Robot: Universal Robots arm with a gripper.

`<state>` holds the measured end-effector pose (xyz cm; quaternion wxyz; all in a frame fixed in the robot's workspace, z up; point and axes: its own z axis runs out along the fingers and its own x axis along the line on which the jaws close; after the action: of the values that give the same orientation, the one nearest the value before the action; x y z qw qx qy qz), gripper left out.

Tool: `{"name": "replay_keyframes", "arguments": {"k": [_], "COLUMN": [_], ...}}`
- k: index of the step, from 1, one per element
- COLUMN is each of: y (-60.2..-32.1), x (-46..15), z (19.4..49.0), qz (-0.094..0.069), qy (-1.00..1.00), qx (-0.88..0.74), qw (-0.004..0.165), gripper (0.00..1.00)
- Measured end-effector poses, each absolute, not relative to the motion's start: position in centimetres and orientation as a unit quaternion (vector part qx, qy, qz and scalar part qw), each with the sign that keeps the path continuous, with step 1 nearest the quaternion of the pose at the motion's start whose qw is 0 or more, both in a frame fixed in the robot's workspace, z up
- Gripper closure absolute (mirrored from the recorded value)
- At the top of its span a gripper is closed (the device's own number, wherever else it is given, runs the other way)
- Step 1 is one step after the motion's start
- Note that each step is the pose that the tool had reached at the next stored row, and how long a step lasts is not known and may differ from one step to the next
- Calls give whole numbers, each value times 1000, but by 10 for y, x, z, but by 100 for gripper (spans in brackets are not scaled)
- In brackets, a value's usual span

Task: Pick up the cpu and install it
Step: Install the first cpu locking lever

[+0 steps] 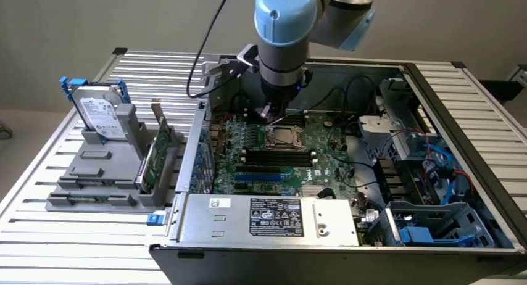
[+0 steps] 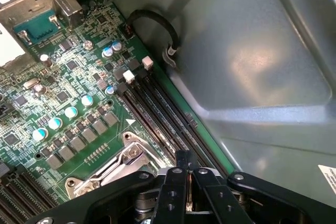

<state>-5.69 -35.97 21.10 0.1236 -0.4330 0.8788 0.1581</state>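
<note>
Slatted metal surface (image 1: 74,248), open PC case (image 1: 461,174) on top; my tool (image 2: 187,182) hangs closed, just over the socket (image 1: 282,136). I can spot the cpu, not between the fingers but seated below, so installation looks confirmed.

— What's behind it all?
— A plain beige-grey wall (image 1: 99,20), evenly lit.
— And underneath?
— A slatted silver aluminium bench (image 1: 74,242), with pale grey floor (image 1: 16,128) at its side.

free: above socket (image 1: 282,136) | blocked: case wall (image 2: 252,66), RAM slots (image 2: 157,114) beside
</note>
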Motion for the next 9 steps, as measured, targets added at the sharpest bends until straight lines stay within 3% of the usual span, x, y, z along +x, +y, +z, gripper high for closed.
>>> {"name": "replay_keyframes", "arguments": {"k": [9], "y": [-363], "x": [-53], "z": [209], "qz": [164], "qy": [880], "qx": [-426], "qw": [128], "gripper": [89]}}
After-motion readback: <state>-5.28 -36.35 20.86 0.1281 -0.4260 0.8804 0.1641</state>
